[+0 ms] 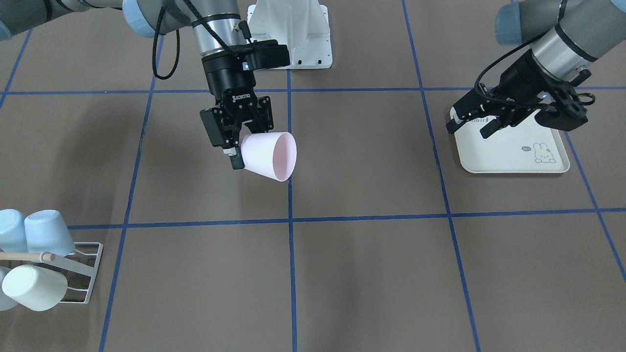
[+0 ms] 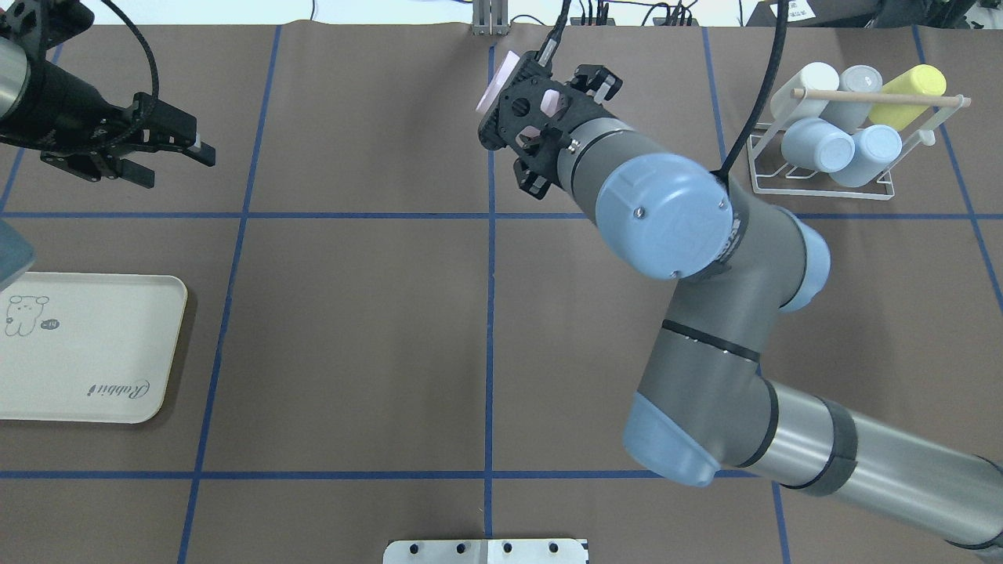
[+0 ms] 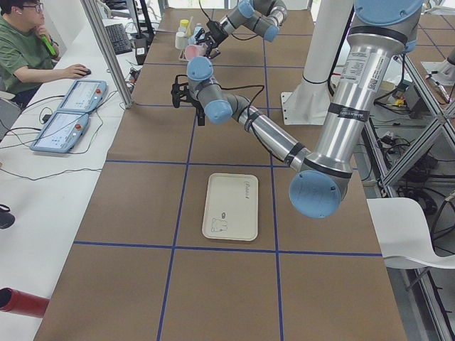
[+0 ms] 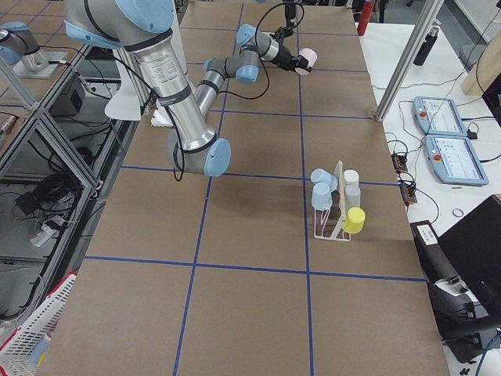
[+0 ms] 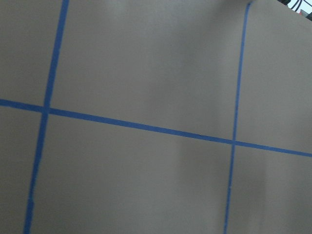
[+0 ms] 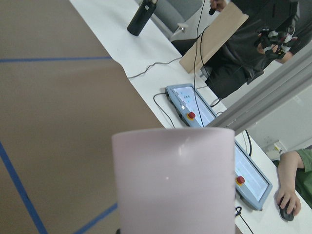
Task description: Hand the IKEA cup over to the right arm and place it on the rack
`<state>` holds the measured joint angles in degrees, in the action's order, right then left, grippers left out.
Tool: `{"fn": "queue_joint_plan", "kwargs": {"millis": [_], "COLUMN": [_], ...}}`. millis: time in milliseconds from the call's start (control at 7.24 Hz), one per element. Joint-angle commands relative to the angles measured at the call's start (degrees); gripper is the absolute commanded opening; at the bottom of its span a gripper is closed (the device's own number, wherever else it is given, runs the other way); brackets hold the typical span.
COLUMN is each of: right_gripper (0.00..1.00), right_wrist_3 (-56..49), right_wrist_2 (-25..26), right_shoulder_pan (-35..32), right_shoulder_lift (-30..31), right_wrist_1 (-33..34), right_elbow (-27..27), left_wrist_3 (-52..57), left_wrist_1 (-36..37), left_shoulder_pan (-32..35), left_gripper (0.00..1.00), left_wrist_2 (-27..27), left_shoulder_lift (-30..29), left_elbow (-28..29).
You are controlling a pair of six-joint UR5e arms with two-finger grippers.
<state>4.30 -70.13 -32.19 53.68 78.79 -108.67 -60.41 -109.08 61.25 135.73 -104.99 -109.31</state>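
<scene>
Nearest, at left, a cream tray (image 2: 176, 345) with rounded corners lies flat on the matte brown table (image 2: 353, 329), which is gridded with blue tape. Farther out, the left gripper (image 1: 468, 128) hangs with jaws spread and empty. At far centre the right gripper (image 1: 243, 146) is clenched on the narrow end of the smooth, pale pink tapered cup (image 1: 269, 155). The cup is held sideways in the air, well apart from the white wire rack (image 2: 815, 193) with its wooden rod (image 2: 878, 97) at far right. The tray reads "Rabbit"; the right gripper reads "ROBOTIQ".
</scene>
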Motion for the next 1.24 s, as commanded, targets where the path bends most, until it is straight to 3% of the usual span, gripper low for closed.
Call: {"fn": "queue_joint_plan", "kwargs": {"millis": [0, 276, 552, 1105], "right_gripper": [0.44, 0.42, 0.41, 0.33], "right_wrist_3": [-11.53, -26.89, -40.18, -69.8], "right_wrist_2": [-3.17, -3.17, -3.0, -1.34], "right_shoulder_pan": [-4.35, -8.66, -13.22, -21.4], "right_shoulder_lift": [5.78, 15.1, 23.27, 32.52], "right_wrist_1": [10.49, 10.5, 10.5, 10.5], "right_elbow": [-6.44, -10.23, -12.26, -10.87], "left_wrist_3": [13.24, 21.63, 21.74, 21.65], "left_wrist_1": [4.65, 4.75, 4.84, 4.66], "left_shoulder_pan": [0.8, 2.46, 2.47, 2.39], "left_gripper": [1.0, 1.0, 1.0, 1.0], "left_wrist_2": [-2.75, -2.76, -2.67, -2.14], "left_shoulder_lift": [3.1, 6.27, 6.46, 7.69], "left_elbow": [-0.12, -0.03, -0.03, -0.12]}}
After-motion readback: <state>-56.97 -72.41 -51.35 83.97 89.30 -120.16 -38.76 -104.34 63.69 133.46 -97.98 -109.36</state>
